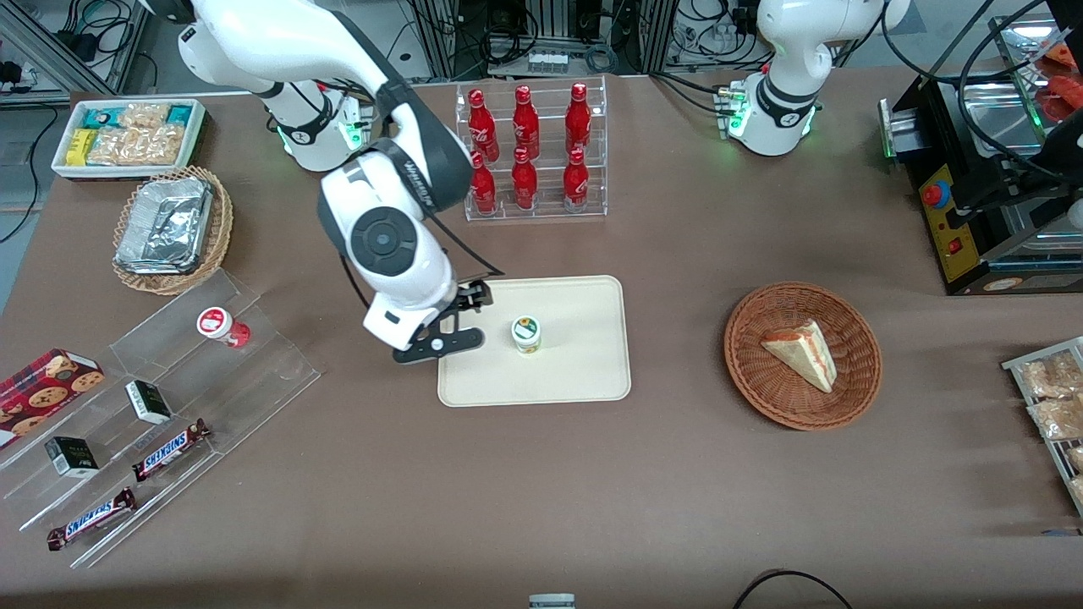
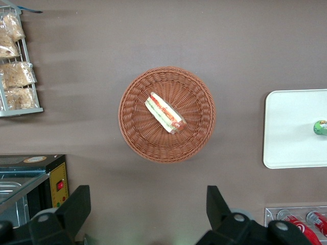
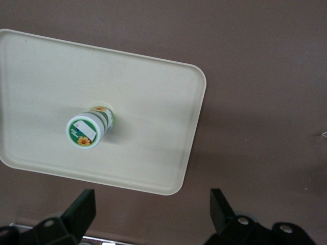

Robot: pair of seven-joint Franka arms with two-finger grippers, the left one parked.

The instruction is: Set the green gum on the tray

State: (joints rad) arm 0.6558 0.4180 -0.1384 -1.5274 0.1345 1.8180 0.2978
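I see green gum (image 1: 527, 334) upright on tray (image 1: 584, 296), so placement looks done; tool (image 3: 153, 214) above it, fingers apart, holding nothing.

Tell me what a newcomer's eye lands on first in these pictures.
First, the green gum standing upright on the cream tray at mid-table, with the open claw hanging empty above the tray, apart from the gum. Next, the six red bottles in a clear rack, farther from the front camera than the tray.
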